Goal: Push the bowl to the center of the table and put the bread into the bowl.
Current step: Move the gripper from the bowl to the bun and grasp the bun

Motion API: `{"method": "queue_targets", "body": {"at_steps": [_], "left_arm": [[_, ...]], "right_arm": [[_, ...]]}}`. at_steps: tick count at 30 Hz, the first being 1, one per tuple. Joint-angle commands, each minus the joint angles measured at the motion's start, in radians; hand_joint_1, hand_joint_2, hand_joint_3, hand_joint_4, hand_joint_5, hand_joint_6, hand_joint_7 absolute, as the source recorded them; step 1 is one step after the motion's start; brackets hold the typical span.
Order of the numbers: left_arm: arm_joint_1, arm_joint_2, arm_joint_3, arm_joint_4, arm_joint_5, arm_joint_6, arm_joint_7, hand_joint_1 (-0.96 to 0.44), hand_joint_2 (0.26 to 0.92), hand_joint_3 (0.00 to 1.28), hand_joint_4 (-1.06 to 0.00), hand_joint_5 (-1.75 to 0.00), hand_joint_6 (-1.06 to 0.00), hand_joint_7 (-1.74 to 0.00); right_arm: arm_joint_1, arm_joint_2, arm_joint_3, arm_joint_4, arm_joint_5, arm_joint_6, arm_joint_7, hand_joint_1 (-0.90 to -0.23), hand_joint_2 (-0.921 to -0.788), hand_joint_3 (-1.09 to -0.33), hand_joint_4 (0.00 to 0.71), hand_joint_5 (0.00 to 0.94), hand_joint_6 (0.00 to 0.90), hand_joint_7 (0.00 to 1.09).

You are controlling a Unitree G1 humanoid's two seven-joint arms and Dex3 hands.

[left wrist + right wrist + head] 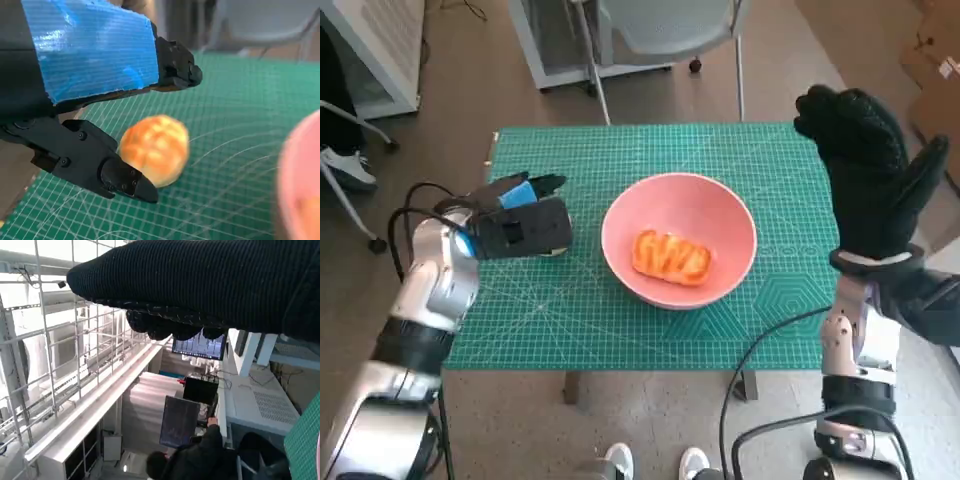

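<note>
Bowl (680, 240) holds bread (671, 257); second bread (154, 155) hidden behind left hand (520, 225).

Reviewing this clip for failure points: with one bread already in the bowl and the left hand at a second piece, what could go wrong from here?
1. The round bread lies on the mat just beyond the left hand's lower finger, not yet held; it might slip on lifting.
2. The pink bowl already holds a bread, so a second might land on it and roll out.
3. The right hand is raised off the green mat, so nothing steadies the bowl if nudged.
</note>
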Motion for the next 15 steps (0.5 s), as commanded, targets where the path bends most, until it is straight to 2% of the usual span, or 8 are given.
{"method": "queue_targets", "body": {"at_steps": [1, 10, 15], "left_arm": [[-0.055, -0.022, -0.024, 0.092, 0.012, -0.029, 0.031, -0.27, 0.784, 0.00, 0.00, 0.00, -0.23, 0.00], [-0.128, -0.090, -0.090, 0.358, 0.037, -0.053, 0.074, -0.25, 0.779, 0.00, -0.04, -0.01, -0.26, -0.01], [-0.152, -0.104, -0.103, 0.424, 0.033, -0.071, 0.095, -0.22, 0.777, 0.00, -0.06, -0.01, -0.28, -0.02]], "right_arm": [[0.021, -0.008, -0.004, 0.003, -0.009, 0.007, -0.002, -0.580, -0.921, -0.673, 0.351, 0.003, 0.394, 0.01], [0.026, -0.005, -0.005, 0.007, -0.017, -0.009, -0.004, -0.582, -0.921, -0.672, 0.351, 0.002, 0.394, 0.01], [0.027, -0.005, -0.005, 0.007, -0.017, -0.012, -0.003, -0.582, -0.921, -0.672, 0.351, 0.002, 0.394, 0.01]]}}
